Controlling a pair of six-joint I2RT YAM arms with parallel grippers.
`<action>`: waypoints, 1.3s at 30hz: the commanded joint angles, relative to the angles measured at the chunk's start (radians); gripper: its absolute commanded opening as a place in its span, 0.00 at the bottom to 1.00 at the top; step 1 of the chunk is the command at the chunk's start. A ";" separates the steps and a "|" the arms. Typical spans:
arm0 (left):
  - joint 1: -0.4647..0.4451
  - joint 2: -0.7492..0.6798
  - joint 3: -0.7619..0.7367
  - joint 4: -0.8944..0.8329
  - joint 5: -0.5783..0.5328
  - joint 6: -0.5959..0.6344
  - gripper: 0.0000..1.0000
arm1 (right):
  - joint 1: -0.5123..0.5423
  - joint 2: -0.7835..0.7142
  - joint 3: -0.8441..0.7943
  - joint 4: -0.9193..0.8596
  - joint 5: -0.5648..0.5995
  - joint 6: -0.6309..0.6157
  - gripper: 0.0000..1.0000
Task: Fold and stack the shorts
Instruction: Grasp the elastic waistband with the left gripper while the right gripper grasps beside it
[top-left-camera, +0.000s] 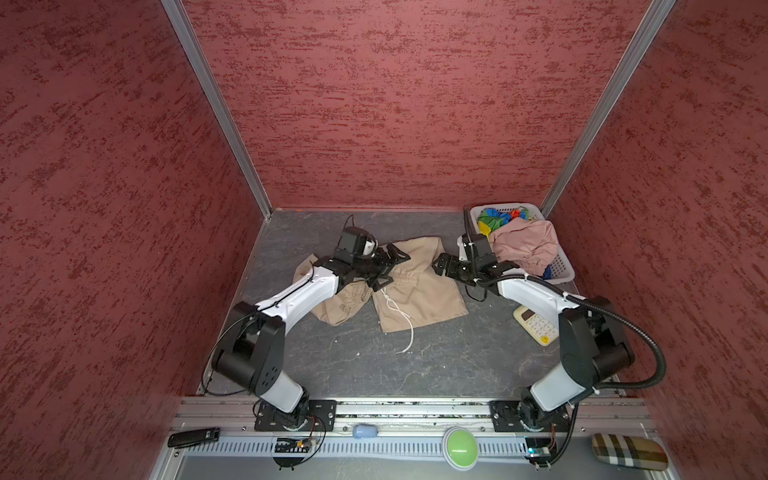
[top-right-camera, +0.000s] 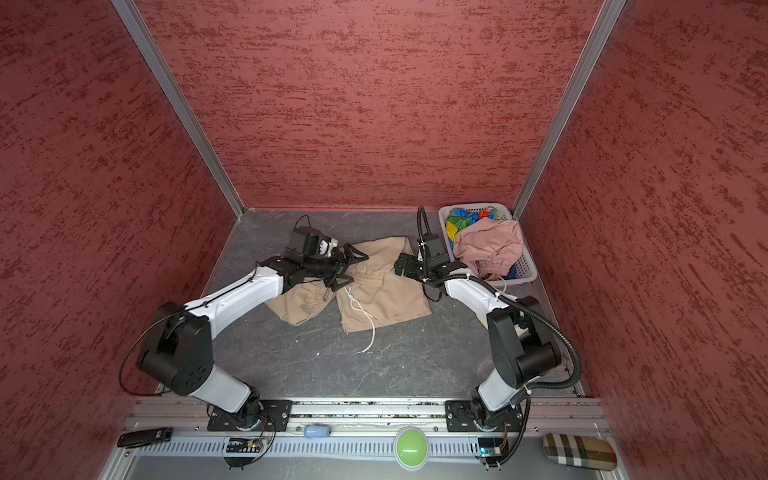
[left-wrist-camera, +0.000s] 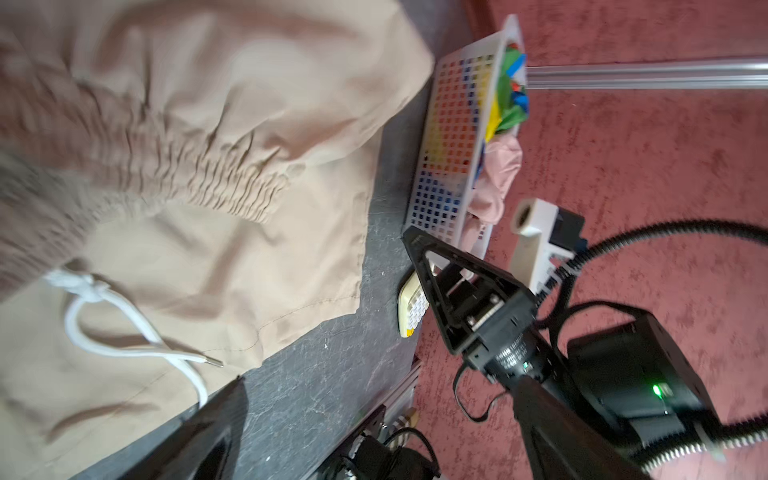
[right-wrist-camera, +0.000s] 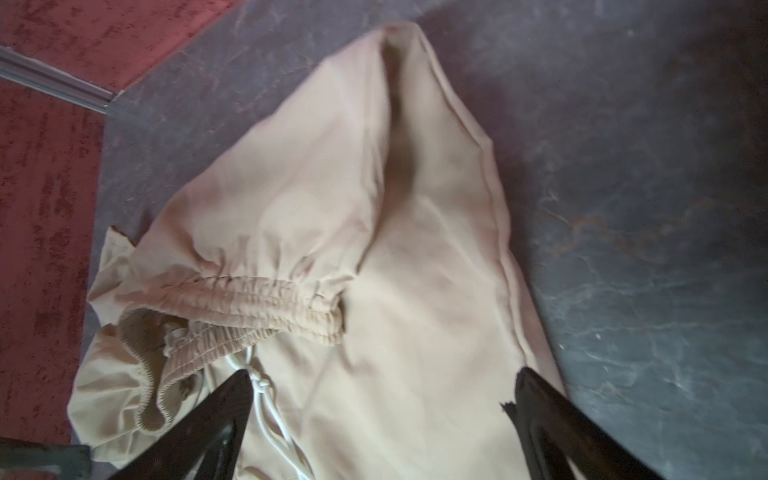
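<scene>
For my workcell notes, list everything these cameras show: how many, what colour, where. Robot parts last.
beige shorts: one, beige with white drawstring, spread mid-table
pink shorts: one, dusty pink, heaped in the basket
rainbow shorts: one, multicoloured, at the basket's far end
basket: one, white, table's far right corner
calculator: one, cream, on the table by the right arm
table: one, dark grey, under everything
round button: one, green, front rail
flat device: one, black, front left
plaid case: one, checked, front right
left gripper: one, black, fingers open above the beige waistband
right gripper: one, black, fingers open at the beige shorts' right edge
</scene>
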 joint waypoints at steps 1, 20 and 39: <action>-0.068 0.094 0.034 0.161 -0.105 -0.309 0.99 | -0.029 -0.049 -0.057 0.138 -0.019 0.091 0.99; -0.224 0.649 0.713 -0.409 -0.452 0.011 0.90 | -0.095 -0.241 -0.277 0.204 0.008 0.082 0.99; -0.187 0.642 0.793 -0.586 -0.625 0.732 0.75 | -0.002 -0.067 -0.318 0.320 -0.021 0.122 0.99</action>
